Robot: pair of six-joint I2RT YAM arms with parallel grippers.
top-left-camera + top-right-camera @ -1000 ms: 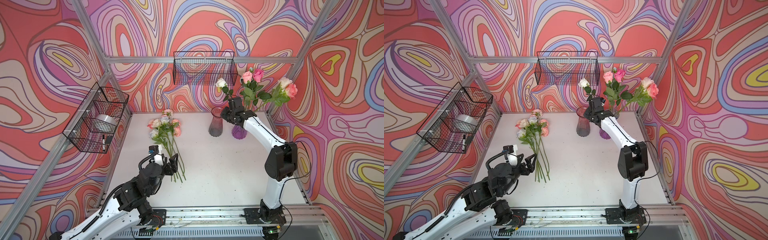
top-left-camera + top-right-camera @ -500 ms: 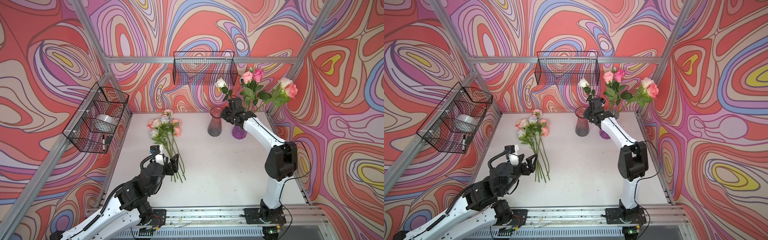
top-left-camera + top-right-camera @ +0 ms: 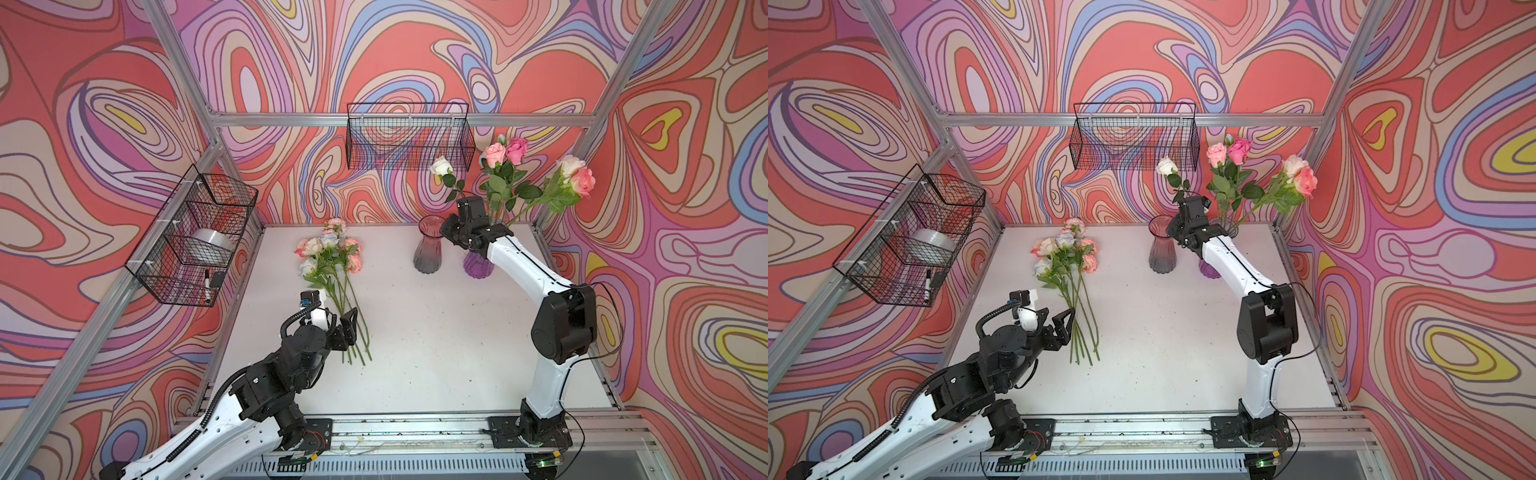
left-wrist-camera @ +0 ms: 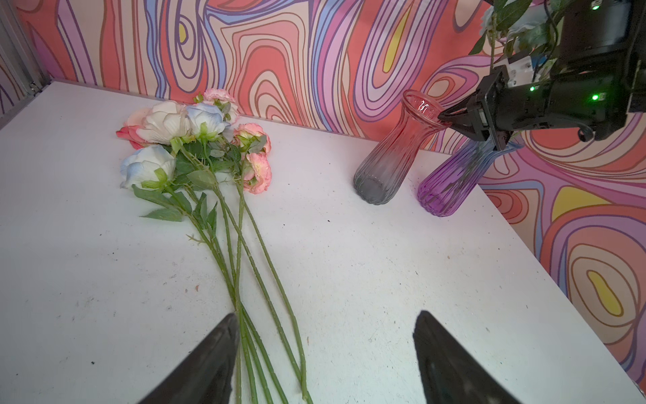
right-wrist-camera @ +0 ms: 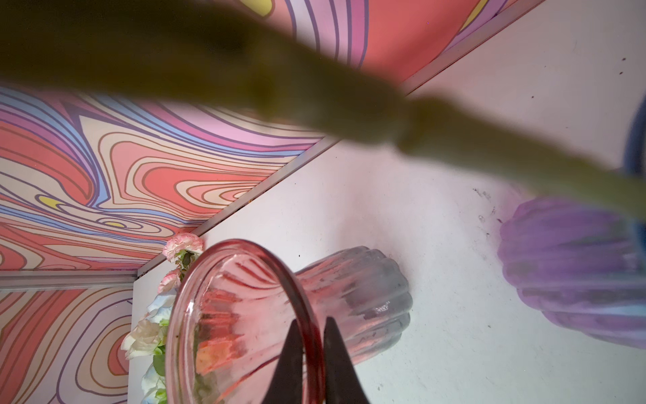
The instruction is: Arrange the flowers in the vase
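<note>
Pinching pink vase (image 5: pixel 353 280) rim, right gripper (image 5: pixel 312 328).

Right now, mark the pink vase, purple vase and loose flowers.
pink vase (image 3: pixel 428 251): in a top view, body.
purple vase (image 3: pixel 476 266): in a top view, base.
loose flowers (image 4: pixel 166 122): left wrist view, white bloom.

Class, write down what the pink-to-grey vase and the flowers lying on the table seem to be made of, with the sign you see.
The pink-to-grey vase: tinted glass or clear plastic, glossy; ribbed, see-through, bright glints on the rim. The flowers: likely fabric petals, matte; plastic-looking, uniform green stems.
</note>
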